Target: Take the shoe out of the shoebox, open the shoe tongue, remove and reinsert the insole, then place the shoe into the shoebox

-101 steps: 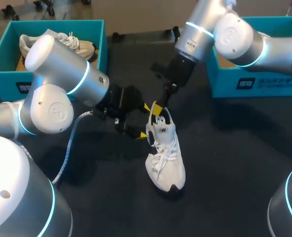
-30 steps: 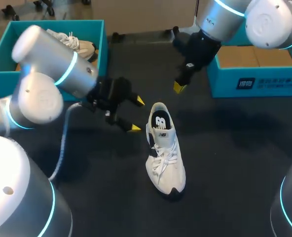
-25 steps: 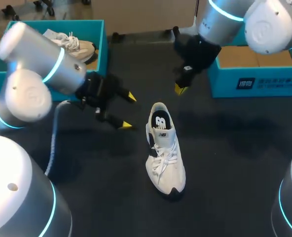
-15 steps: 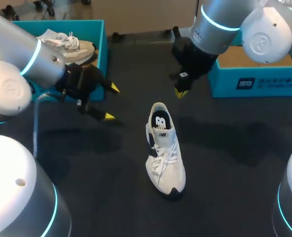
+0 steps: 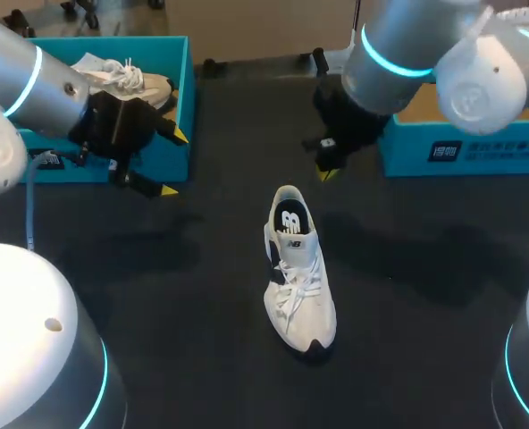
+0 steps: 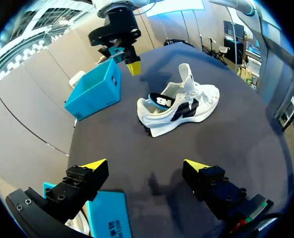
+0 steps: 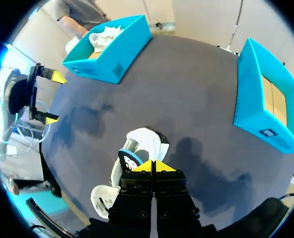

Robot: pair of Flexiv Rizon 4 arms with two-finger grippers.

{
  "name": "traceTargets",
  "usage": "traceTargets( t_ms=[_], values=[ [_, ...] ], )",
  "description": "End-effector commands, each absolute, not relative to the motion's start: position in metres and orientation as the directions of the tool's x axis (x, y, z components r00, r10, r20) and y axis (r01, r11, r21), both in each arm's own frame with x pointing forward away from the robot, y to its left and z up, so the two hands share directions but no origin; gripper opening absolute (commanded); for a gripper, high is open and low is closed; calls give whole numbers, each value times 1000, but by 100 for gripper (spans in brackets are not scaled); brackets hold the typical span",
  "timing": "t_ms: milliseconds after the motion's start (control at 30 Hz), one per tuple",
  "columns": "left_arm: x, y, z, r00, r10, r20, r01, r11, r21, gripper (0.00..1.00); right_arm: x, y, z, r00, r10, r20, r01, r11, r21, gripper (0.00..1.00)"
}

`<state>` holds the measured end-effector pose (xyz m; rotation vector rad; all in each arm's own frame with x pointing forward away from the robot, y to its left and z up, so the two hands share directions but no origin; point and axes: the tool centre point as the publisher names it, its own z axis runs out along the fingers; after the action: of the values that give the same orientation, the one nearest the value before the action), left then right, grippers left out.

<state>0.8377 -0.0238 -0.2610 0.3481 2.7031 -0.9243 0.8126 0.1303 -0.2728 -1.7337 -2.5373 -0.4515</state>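
While the white shoe stands mid-frame on the bench, neither claw touches it: left claw apart, right claw together, empty. Judged light with a soft upper, so grip the stiffer heel. Upper-left shoebox holds a second shoe; upper-right shoebox shows brown floor.

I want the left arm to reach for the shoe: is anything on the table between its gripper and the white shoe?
Nothing visible. In the left wrist view only bare black table lies between the open left gripper and the shoe. The right gripper hangs beyond the shoe, not in that path.
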Motion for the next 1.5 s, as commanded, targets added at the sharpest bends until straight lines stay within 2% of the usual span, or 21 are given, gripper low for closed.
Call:
traceTargets(
  t_ms=[33,333,867,1033,1167,1500],
  values=[
    [838,-17,-260,-938,140,-317,307,758,-576,100,805,141,-276,-351,924,150,923,316,218,0],
    [838,-17,-260,-938,140,-317,307,758,-576,100,774,165,-274,-261,958,114,960,247,130,0],
    [838,-17,-260,-938,140,-317,307,758,-576,100,774,165,-274,-261,958,114,960,247,130,0],
    [838,-17,-260,-938,140,-317,307,758,-576,100,769,182,-296,-229,967,116,968,213,133,0],
    [838,-17,-260,-938,140,-317,307,758,-576,100,776,193,-315,-250,962,111,966,240,94,0],
    [838,-17,-260,-938,140,-317,307,758,-576,100,762,184,-340,-190,975,112,981,183,72,0]
  ],
)
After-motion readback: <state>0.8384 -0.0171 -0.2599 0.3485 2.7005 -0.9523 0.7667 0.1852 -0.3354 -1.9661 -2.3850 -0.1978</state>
